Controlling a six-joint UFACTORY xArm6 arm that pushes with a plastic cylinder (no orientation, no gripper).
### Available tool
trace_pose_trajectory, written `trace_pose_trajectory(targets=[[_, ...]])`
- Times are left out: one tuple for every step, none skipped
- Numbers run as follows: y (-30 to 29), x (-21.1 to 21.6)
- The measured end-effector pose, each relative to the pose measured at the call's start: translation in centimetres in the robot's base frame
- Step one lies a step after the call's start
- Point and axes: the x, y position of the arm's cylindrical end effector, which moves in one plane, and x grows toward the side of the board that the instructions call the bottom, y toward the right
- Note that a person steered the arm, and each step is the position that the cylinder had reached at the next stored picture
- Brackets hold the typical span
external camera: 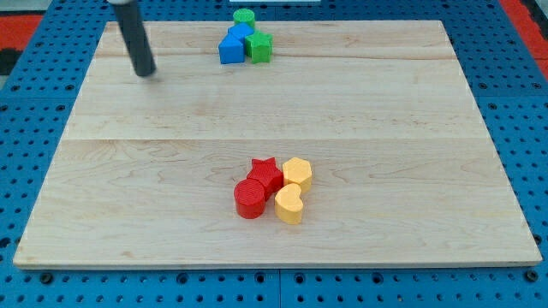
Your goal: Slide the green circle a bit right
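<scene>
So, starting at the view's left: my tip (146, 72) is sitting on the wooden board (282, 137), well off to the left of the green circle (244, 16) and a little lower in the view. There's no hand on this rig, just a bare rod, so nothing is grasped or let go; the tip touches no block right now.

The green circle is way up at the board's top edge. Just below it, looks like touching, is a blue block (241, 33), and below-left of the circle sits a blue triangle (229, 51). A green block (259, 47), star-ish maybe, hard to tell, is below-right of the circle. All four are bunched tight.

Far below the circle, toward the view's bottom and a bit right, there's a separate bunch: red circle (250, 198), red star (266, 174), yellow hexagon (297, 172), yellow heart (289, 204). Not in play.

My take on doing this well: the tip needs to travel up and right until it's directly left of the circle, level with its middle, passing above the blue stuff. Then a short, slow nudge right. Come in too low and I'd probably shove the blue block along too. The circle is also close to the board's top edge, so keep the push dead horizontal.
</scene>
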Motion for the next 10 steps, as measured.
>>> trace_pose_trajectory(targets=[[-1.7,-8.4],[-1.3,-8.6],[1.9,-8.6],[4.2,-8.6],[5.0,-8.6],[5.6,-8.6],[13.1,-8.5],[15.5,-8.5],[19.6,-8.6],[27.1,-8.5]])
